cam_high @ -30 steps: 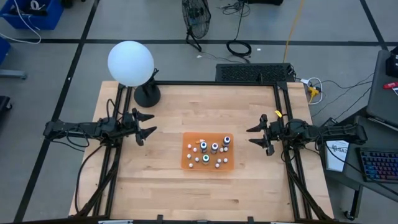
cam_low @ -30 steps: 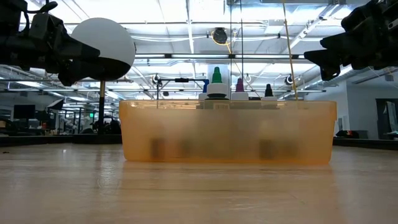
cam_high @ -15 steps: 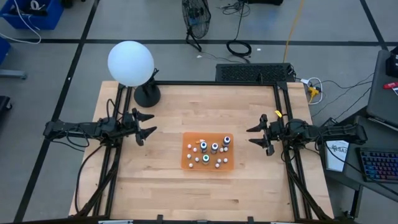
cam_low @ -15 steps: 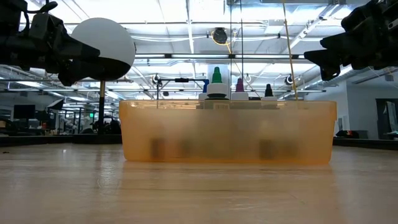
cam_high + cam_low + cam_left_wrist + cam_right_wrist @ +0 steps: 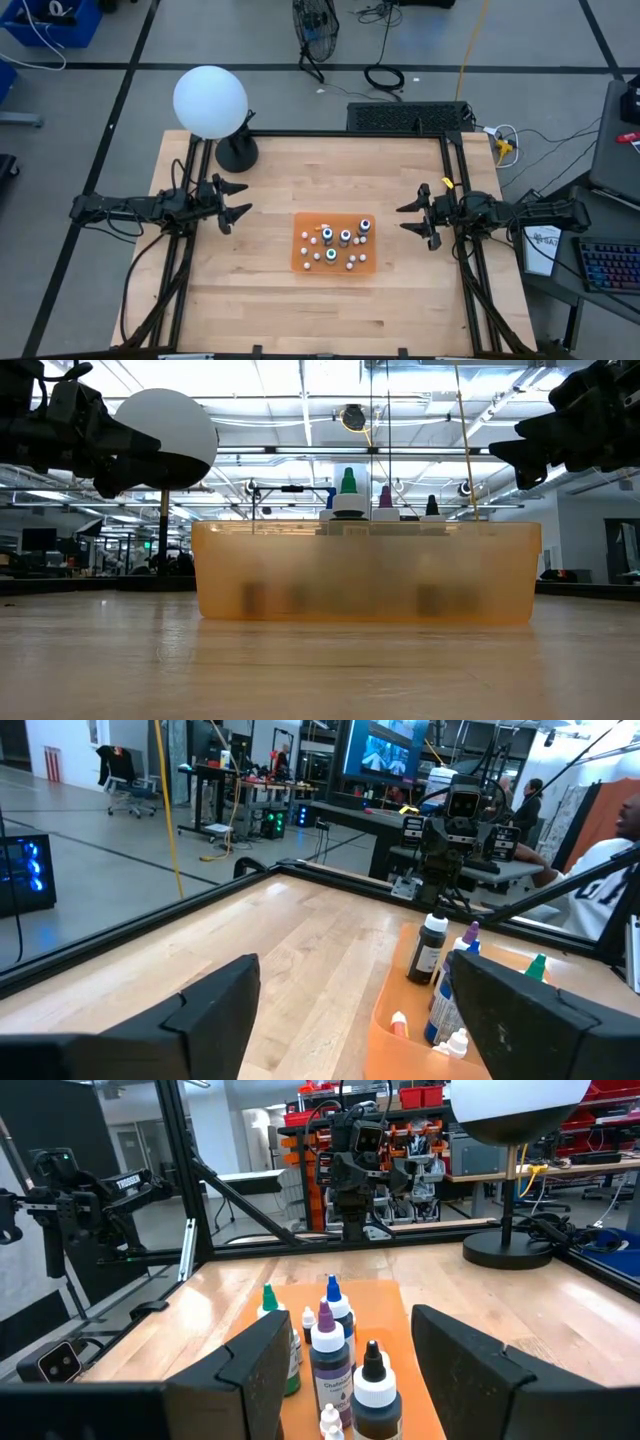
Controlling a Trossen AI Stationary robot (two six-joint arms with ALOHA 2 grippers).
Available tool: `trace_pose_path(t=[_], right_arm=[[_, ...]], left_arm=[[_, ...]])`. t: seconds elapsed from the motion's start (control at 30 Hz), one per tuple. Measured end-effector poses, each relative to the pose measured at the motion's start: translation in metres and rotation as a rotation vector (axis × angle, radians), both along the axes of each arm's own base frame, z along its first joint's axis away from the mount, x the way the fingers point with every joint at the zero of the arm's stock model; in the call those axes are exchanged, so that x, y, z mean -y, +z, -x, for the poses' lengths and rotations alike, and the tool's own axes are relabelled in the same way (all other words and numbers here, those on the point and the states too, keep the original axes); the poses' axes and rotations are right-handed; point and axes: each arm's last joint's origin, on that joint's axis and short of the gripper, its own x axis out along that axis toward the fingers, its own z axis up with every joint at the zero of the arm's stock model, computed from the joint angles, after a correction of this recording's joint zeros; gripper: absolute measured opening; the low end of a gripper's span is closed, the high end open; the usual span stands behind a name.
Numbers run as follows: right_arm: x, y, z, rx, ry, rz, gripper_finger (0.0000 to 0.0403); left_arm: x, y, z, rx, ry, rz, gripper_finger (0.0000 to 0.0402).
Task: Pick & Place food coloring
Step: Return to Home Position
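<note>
With the food coloring bottles (image 5: 344, 238) standing in the orange container (image 5: 299, 264) mid-table, and the left gripper (image 5: 238, 200) and right gripper (image 5: 405, 218) hovering well apart at either side, fingers spread and empty, the likeliest mishap is a stray inward swing toppling the taller bottles.

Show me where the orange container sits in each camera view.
High view: orange container just below centre.
Low view: the container fills the middle.
Left wrist view: the container lower right, beyond the fingers.
Right wrist view: the container centre, between the fingers.
Shared landmark: white globe lamp, in all but the left wrist view.
</note>
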Motion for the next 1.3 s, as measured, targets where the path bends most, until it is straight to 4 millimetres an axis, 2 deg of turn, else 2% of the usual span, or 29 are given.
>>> trace_pose_path(t=[0.23, 0.57, 0.9, 1.3], right_arm=[[0.0, 0.0, 0.0, 0.0, 0.0, 0.0, 0.0196], [0.0, 0.0, 0.0, 0.0, 0.0, 0.0, 0.0197], [0.0, 0.0, 0.0, 0.0, 0.0, 0.0, 0.0197], [0.0, 0.0, 0.0, 0.0, 0.0, 0.0, 0.0197]], left_arm=[[0.0, 0.0, 0.0, 0.0, 0.0, 0.0, 0.0313], [0.0, -0.0001, 0.0, 0.0, 0.0, 0.0, 0.0325], [0.0, -0.0001, 0.0, 0.0, 0.0, 0.0, 0.0313], [0.0, 0.0, 0.0, 0.0, 0.0, 0.0, 0.0324]])
